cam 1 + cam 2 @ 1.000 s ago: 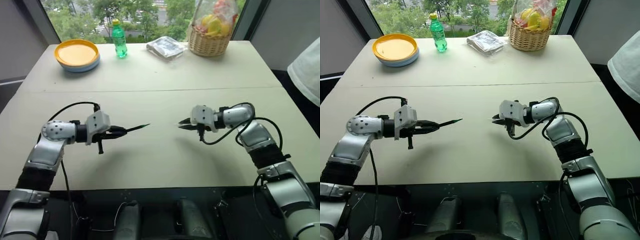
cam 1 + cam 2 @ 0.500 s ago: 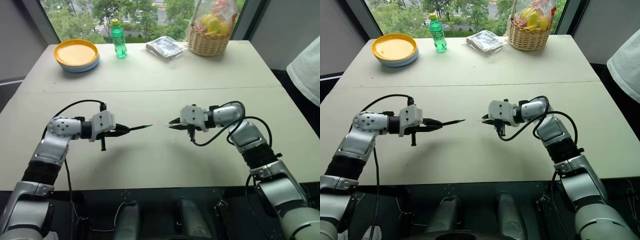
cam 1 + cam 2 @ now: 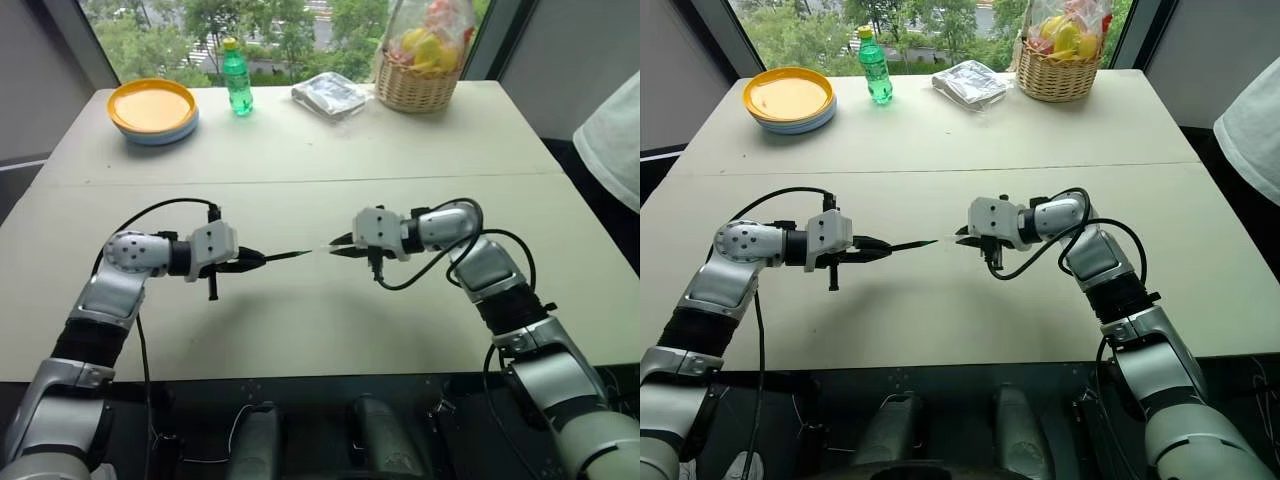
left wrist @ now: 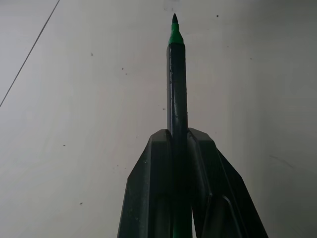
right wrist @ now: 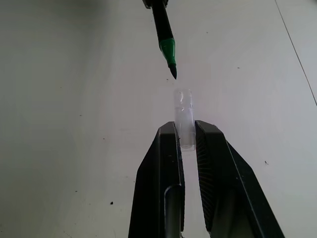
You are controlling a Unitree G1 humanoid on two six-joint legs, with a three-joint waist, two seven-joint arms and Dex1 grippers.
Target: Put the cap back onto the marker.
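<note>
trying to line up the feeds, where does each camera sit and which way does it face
Left eye view: on the head, looking forward and down over the table; both arms show, left gripper holding the marker.
Right eye view: the other eye, same scene; right gripper.
Left wrist view: along its fingers, out past the marker.
Right wrist view: along its fingers, holding the cap.
Shared: the marker tip appears in both wrist views.

Along the far edge of the beige desk (image 3: 300,140) stand stacked plates (image 3: 154,109), orange on blue, a green bottle (image 3: 237,78) beside them, then a clear-wrapped packet (image 3: 332,93). A wicker basket (image 3: 418,82) of bagged fruit sits further right, and a person's pale sleeve (image 3: 610,145) shows at the right edge.
</note>
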